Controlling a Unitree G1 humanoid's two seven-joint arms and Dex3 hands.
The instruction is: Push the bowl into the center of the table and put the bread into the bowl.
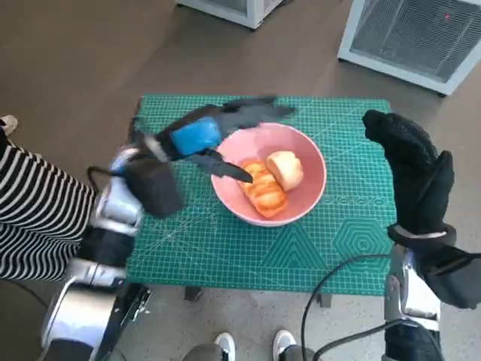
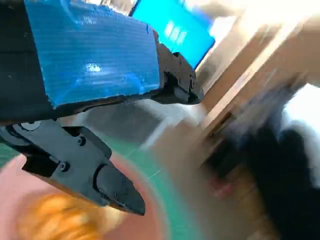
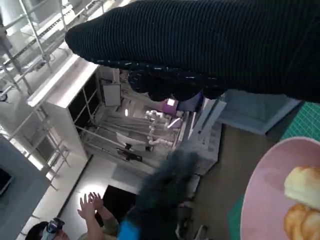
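A pink bowl (image 1: 301, 197) sits near the middle of the green cutting mat (image 1: 225, 256) on the table. Two pieces of bread lie inside it: an orange braided one (image 1: 264, 189) and a pale round one (image 1: 286, 169). My left hand (image 1: 207, 135) hovers over the bowl's left rim, fingers spread and holding nothing; one finger points over the bread. The left wrist view shows the blurred bowl (image 2: 140, 220) and orange bread (image 2: 60, 220) under the hand (image 2: 95, 65). My right hand (image 1: 412, 165) is raised at the table's right edge, empty. The right wrist view shows the bowl (image 3: 270, 200) and bread (image 3: 302, 185).
A person in a striped garment (image 1: 30, 218) stands at the left of the table. White cabinets (image 1: 413, 34) stand on the floor beyond the table. Feet (image 1: 252, 344) show at the table's near edge. A person with raised hands (image 3: 90, 205) appears in the right wrist view.
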